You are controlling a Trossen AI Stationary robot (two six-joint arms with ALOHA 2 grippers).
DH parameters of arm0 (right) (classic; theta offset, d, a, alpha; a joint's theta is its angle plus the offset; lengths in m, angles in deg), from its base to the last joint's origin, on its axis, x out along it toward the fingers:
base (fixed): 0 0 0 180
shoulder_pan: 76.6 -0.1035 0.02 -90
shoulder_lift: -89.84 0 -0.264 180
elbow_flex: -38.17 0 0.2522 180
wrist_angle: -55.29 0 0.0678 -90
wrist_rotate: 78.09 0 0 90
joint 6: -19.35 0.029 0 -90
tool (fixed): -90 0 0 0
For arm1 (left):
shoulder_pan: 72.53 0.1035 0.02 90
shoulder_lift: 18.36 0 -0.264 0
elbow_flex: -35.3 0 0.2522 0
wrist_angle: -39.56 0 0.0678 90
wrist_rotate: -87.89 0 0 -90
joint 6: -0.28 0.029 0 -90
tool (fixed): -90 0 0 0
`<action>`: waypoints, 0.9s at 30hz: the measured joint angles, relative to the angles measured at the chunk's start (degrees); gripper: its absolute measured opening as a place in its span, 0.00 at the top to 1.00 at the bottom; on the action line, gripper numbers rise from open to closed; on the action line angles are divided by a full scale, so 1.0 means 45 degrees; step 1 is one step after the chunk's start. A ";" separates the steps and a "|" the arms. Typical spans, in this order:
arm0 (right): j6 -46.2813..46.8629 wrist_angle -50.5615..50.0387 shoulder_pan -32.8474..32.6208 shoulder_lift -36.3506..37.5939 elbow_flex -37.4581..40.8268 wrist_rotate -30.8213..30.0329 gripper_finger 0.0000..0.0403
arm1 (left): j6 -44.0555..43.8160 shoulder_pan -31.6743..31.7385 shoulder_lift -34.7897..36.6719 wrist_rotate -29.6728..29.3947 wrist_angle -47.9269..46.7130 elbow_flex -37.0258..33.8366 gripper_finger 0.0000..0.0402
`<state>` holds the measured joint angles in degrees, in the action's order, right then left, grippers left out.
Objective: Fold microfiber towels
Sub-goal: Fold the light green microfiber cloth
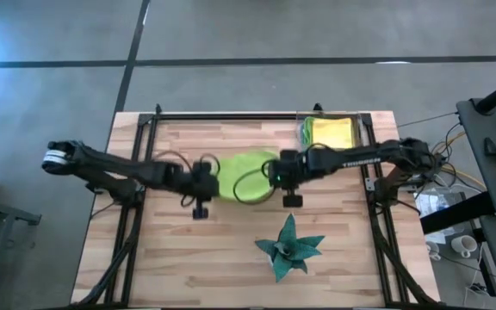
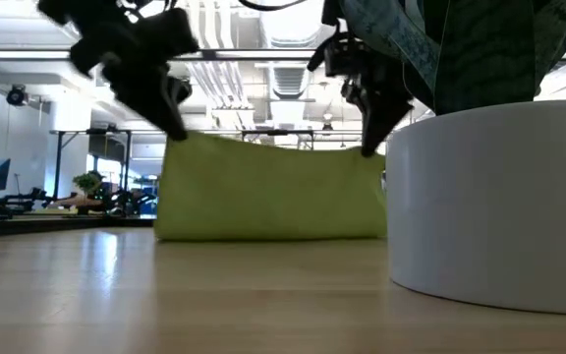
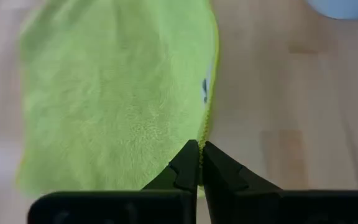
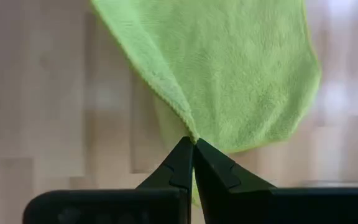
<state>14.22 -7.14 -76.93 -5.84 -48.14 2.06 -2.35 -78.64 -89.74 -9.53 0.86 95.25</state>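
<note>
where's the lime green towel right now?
High view: the lime green towel hangs mid-table, pinched between left pincer and right pincer, just behind the teal star-shaped object.

A towel (image 1: 241, 176) hangs between both end effectors, seemingly touching the table (image 1: 179, 258).

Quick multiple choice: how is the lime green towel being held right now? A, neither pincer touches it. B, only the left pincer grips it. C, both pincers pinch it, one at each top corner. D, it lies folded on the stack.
C: the left pincer and right pincer each pinch a corner of the lime green towel, which hangs between them.
</note>
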 joint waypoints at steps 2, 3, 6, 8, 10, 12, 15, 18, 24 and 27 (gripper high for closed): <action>0.0381 0.0145 -0.0404 0.0000 0.0423 0.0257 0.98 | -0.0435 -0.0740 -0.0430 0.0006 0.1000 -0.0562 1.00; 0.0473 0.0052 -0.0577 0.0000 0.0535 0.0626 0.98 | -0.0742 -0.1072 -0.0678 0.0015 0.1206 -0.0682 1.00; 0.0571 -0.0832 -0.1046 0.0040 0.0457 0.2070 0.98 | -0.1760 -0.1815 -0.1171 0.0123 0.1414 -0.0504 1.00; 0.0446 -0.1542 -0.1242 0.0063 0.0197 0.3069 0.98 | -0.2071 -0.2126 -0.1327 0.0341 0.1467 -0.0204 1.00; 0.0009 -0.1924 -0.1288 0.0084 -0.0024 0.3654 0.98 | -0.2009 -0.2259 -0.1407 0.0423 0.1490 0.0056 1.00; -0.0522 -0.1412 -0.1231 0.0087 -0.0036 0.3209 0.98 | -0.1573 -0.2201 -0.1441 0.0003 0.1614 0.0161 1.00; -0.0950 0.0221 -0.0814 0.0000 0.0221 0.1994 0.98 | -0.1267 -0.1706 -0.1559 -0.1254 0.1638 -0.0023 1.00; -0.1276 0.0447 -0.0335 -0.0290 0.0360 0.1357 0.98 | -0.1343 -0.1085 -0.1630 -0.1455 0.1484 -0.0284 1.00; -0.1663 0.0626 0.0665 -0.0714 0.0644 -0.0822 0.98 | -0.1341 0.0041 -0.1697 -0.2589 0.1546 -0.0319 1.00; -0.1644 0.0974 0.1137 -0.0873 0.0810 -0.0837 0.98 | -0.1344 0.0618 -0.1735 -0.2396 0.1165 -0.0328 1.00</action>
<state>6.82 -2.75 -71.81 -9.77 -44.50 -1.70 -8.40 -75.86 -97.55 -20.31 6.10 93.77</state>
